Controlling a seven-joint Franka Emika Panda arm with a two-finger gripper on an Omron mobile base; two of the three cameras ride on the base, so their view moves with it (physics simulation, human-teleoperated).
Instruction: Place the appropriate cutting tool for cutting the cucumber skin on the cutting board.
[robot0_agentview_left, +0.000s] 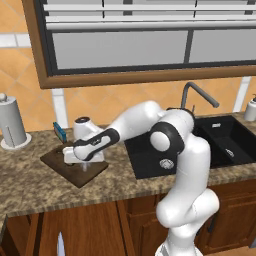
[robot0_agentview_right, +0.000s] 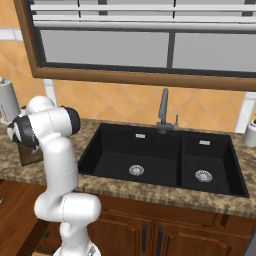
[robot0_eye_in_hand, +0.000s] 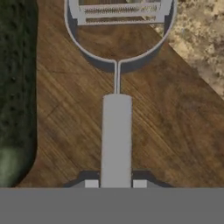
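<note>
In the hand view the cutting tool, a slim silvery peeler (robot0_eye_in_hand: 116, 140), runs straight up from between my fingertips, its loop head at the top. My gripper (robot0_eye_in_hand: 115, 183) is shut on its handle. Under it lies the dark brown cutting board (robot0_eye_in_hand: 170, 127). The dark green cucumber (robot0_eye_in_hand: 15, 87) lies along the left edge of that view, on the board beside the peeler. In the left base view my gripper (robot0_agentview_left: 83, 161) hangs low over the cutting board (robot0_agentview_left: 75, 175) on the counter. Whether the peeler touches the wood I cannot tell.
A small teal block (robot0_agentview_left: 60, 131) stands just behind the board. A paper towel roll (robot0_agentview_left: 11, 122) is at the far left. The black double sink (robot0_agentview_left: 210, 142) with its faucet (robot0_agentview_left: 196, 92) lies to the right, and a soap bottle (robot0_agentview_left: 251, 107) stands at the far right.
</note>
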